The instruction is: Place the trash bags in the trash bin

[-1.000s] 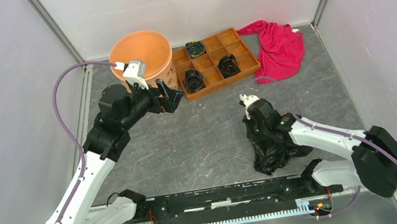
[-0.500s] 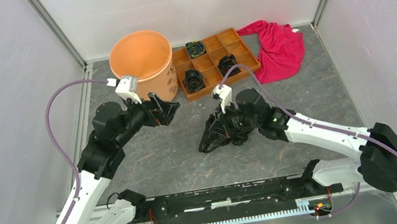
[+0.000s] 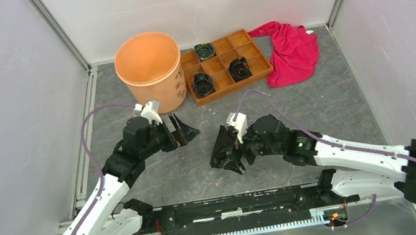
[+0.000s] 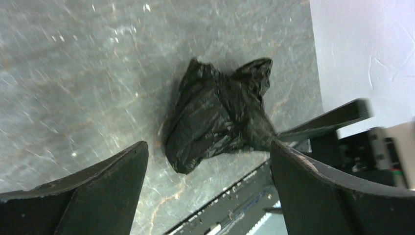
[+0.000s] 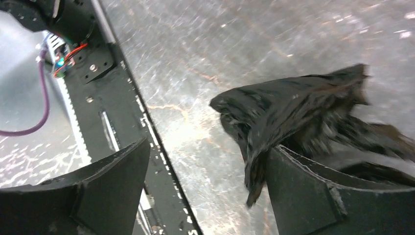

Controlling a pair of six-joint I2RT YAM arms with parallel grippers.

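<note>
The trash bags are one crumpled black plastic bag (image 3: 221, 146) low over the table's middle, also in the left wrist view (image 4: 215, 115). My right gripper (image 3: 232, 156) is open. In the right wrist view the bag (image 5: 303, 103) is blurred and drapes over the outer side of one right finger (image 5: 313, 191), not between the jaws. My left gripper (image 3: 186, 130) stands open just left of the bag and faces it, apart from it. The light-orange trash bin (image 3: 150, 70) stands upright at the back left, with nothing visible inside.
An orange compartment tray (image 3: 252, 72) holding small black rolls sits right of the bin. A red cloth (image 3: 292, 47) lies at the back right. The black base rail (image 3: 238, 204) runs along the near edge.
My right gripper swung the bag from the front right to the table's middle, then opened. My left gripper drew back from the bin and came down toward the bag.
</note>
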